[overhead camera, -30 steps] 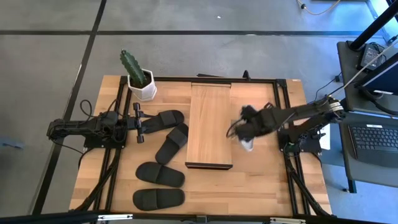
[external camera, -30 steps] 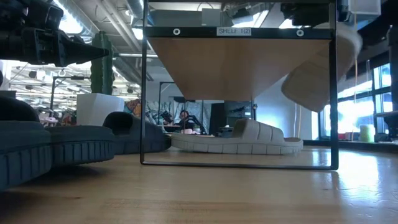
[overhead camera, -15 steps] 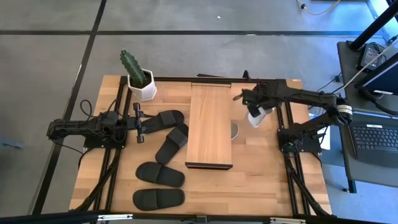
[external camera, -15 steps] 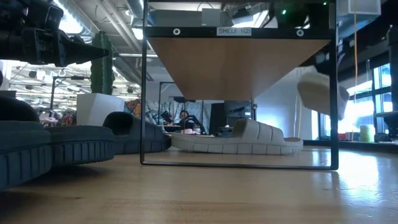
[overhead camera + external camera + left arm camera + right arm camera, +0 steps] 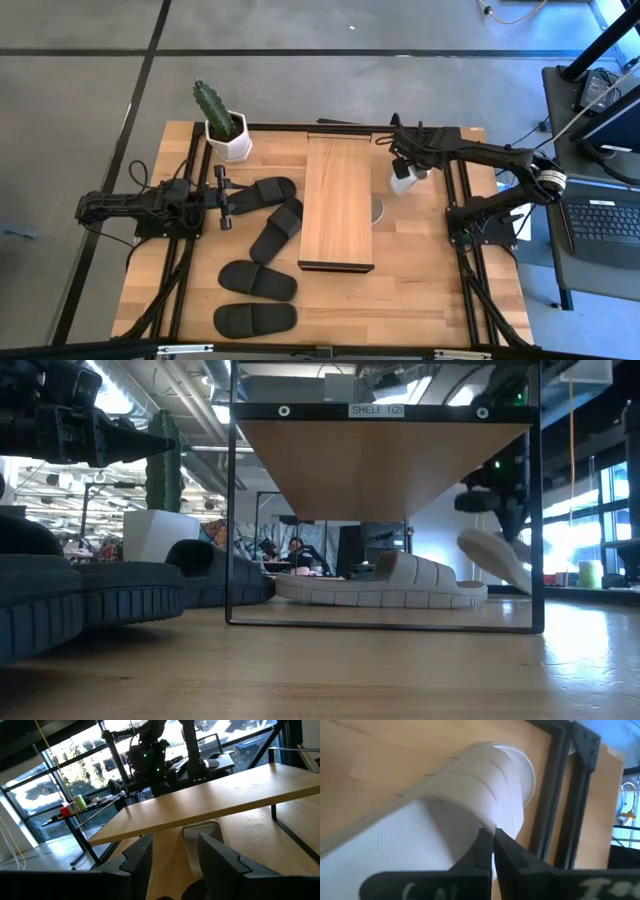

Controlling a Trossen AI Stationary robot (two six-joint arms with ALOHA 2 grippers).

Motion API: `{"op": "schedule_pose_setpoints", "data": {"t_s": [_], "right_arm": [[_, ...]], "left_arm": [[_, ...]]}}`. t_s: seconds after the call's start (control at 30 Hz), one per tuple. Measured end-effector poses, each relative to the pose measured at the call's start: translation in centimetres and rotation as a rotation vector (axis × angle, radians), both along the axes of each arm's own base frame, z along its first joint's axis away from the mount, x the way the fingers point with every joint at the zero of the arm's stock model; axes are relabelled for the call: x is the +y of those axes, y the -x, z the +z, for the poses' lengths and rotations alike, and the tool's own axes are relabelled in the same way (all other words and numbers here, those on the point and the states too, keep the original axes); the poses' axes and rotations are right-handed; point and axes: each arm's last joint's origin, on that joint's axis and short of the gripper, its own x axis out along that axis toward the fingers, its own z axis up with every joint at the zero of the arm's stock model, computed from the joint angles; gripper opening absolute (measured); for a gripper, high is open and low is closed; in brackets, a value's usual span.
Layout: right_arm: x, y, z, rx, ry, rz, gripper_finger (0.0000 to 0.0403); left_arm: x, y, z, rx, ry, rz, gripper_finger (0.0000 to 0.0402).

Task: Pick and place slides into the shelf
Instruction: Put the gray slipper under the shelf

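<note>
Right gripper [image 5: 404, 172] — clamped on beige slide [image 5: 403, 180] — beside shelf [image 5: 338, 200].

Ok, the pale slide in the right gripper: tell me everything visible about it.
The beige-grey slide looks like matte rubber, with one wide ribbed strap and a finely textured footbed. The right gripper is shut on its strap, holding it tilted in the air beside the shelf, at the table's far right. It hangs clear of the tabletop; only the gripper touches it.

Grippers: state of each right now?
Left gripper: open, holding nothing, parked by the black slides.
Right gripper: shut on a beige slide, lifted beside the shelf.
</note>
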Motion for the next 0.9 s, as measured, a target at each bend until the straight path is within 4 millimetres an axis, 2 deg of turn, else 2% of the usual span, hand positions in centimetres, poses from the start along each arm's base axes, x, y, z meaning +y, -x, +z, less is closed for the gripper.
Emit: {"op": "schedule_pose_setpoints", "data": {"t_s": [0.3,0.63,0.9], "right_arm": [[-1.3,-0.1,-2.6,-0.149,0.049,0.017,0.0006],[-1.5,-0.1,-2.9,-0.145,0.043,0.063,0.0052],[-1.5,-0.1,-2.9,-0.122,0.038,0.112,0.0058]], "left_arm": [[0.0,0.0,0.0,0.000,0.000,0.000,0.0147],[0.0,0.0,0.0,0.000,0.001,0.000,0.0147],[0.0,0.0,0.0,-0.003,0.000,0.000,0.0147]]}}
